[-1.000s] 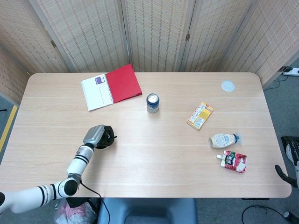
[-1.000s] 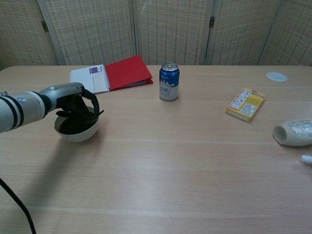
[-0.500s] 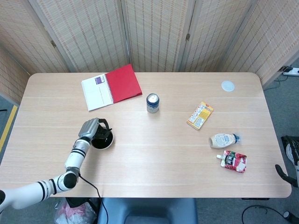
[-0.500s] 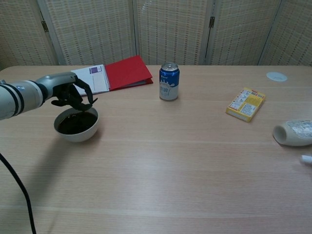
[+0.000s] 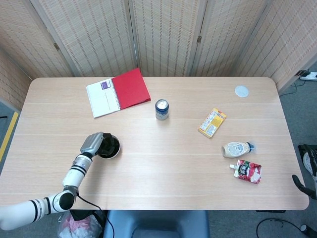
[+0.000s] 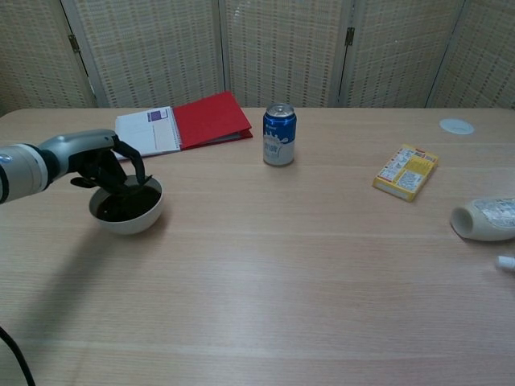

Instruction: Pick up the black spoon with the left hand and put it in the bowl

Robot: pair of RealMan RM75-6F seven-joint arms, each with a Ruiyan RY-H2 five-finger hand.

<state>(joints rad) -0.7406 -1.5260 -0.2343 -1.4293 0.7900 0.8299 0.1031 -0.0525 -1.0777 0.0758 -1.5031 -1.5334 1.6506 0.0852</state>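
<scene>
The black spoon (image 6: 135, 191) lies in the bowl (image 6: 129, 217) near the desk's (image 6: 265, 265) left edge. My left hand (image 6: 103, 161) hovers at the bowl's left rim, fingers (image 6: 125, 178) curled down over it; I cannot tell whether they grip the spoon.

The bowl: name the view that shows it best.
The chest view. There the bowl shows from the side, with its pale outer wall, rim and dark inside, and the left hand at its far left edge. In the head view the bowl is small, seen from above, and the hand covers its left part.
</scene>
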